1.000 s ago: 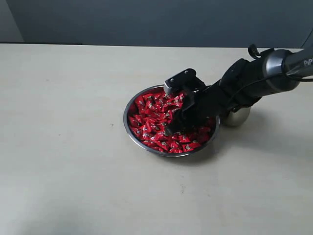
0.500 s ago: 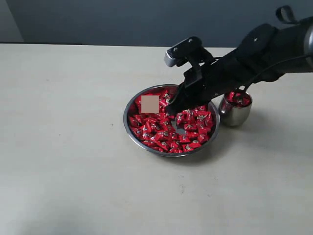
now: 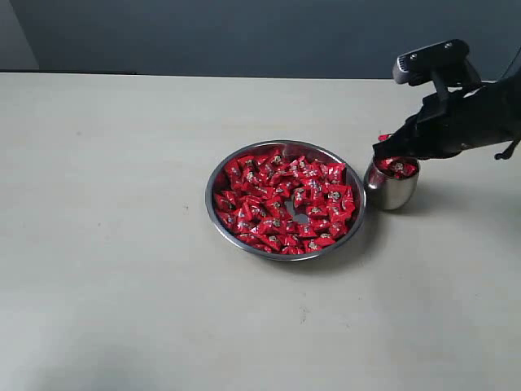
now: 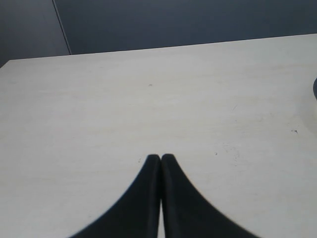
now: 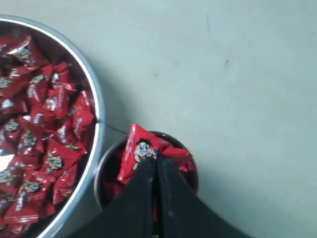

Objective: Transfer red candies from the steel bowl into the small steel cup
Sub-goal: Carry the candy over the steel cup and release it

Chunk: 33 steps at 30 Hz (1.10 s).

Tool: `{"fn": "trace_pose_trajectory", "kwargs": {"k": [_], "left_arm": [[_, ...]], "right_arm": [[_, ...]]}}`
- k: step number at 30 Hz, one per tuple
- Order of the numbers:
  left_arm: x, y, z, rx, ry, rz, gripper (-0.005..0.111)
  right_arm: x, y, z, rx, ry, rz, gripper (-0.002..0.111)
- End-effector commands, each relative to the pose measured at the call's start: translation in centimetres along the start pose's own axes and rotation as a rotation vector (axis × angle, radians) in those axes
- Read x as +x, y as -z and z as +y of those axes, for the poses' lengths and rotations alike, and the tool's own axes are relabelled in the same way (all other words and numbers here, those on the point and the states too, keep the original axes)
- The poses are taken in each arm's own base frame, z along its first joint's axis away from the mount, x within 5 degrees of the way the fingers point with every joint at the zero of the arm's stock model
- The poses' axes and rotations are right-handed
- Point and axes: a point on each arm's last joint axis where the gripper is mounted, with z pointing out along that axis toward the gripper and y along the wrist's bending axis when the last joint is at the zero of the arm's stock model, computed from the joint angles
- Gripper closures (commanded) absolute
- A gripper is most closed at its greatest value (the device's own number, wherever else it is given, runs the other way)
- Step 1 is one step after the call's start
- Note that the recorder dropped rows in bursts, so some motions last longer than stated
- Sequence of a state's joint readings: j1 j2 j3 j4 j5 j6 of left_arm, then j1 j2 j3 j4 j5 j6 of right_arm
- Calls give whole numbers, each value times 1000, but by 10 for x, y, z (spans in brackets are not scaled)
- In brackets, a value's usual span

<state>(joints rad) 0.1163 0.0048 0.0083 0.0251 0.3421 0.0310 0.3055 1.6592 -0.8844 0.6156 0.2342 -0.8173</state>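
Pinching shiny red candy (image 5: 141, 148) in right gripper (image 5: 157, 162) above small rounded steel cup (image 3: 392, 192). Risking overflow at release: cup nearly full.

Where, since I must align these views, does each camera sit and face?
Exterior view: off the arms, raised, looking down at the steel bowl of red candies and the small steel cup on the table; the right gripper shows.
Left wrist view: on the left arm, facing along the table toward a dark wall; the shut left gripper shows.
Right wrist view: on the right arm, looking down into the cup; its gripper shows, clamping a held candy.
Shared: exterior and right wrist both show bowl, cup, gripper.
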Motion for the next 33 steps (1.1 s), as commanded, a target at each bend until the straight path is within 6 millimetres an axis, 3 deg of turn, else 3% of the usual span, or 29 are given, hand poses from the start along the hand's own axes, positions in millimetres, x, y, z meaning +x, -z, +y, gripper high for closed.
{"fn": "trace_pose_trajectory", "kwargs": {"k": [1,15,23,33], "left_arm": [[-3,1,0,6,-2,-19,106],[-3,1,0,6,-2,-19,106],[-3,1,0,6,-2,-19,106],[-3,1,0,6,-2,-19,106]], "right_arm": [[4,2,-7,46,-21,-20,108],[17,-14,-3,-2,-19,68,107],[17,-14,-4,-1,-21,67,78],[6,-1,-5,22,-46,-2,77]]}}
